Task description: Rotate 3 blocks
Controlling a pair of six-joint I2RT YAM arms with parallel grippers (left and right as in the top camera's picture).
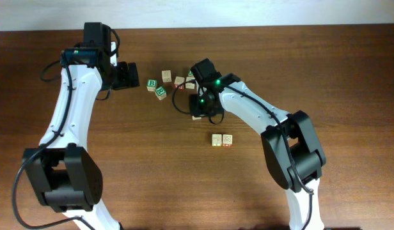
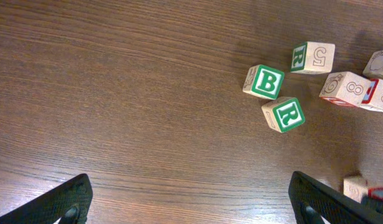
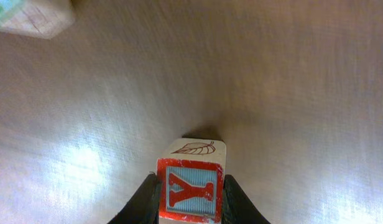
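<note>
Within the right end effector (image 3: 190, 190) sits the red-Y block (image 3: 192, 177), clamped.

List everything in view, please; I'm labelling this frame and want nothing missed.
Y block: one, pale with red Y, mid-table, gripped.
B block: one, green letter, close beside R block.
R block: one, green letter, left end of cluster.
cluster blocks: four, pale, some red marks, just past B and R.
pale pair: two, side by side, apart from the rest, by the right arm.
table: one, dark brown wood.
left gripper: one, black, open, holding nothing.
right gripper: one, black, closed on Y block.
</note>
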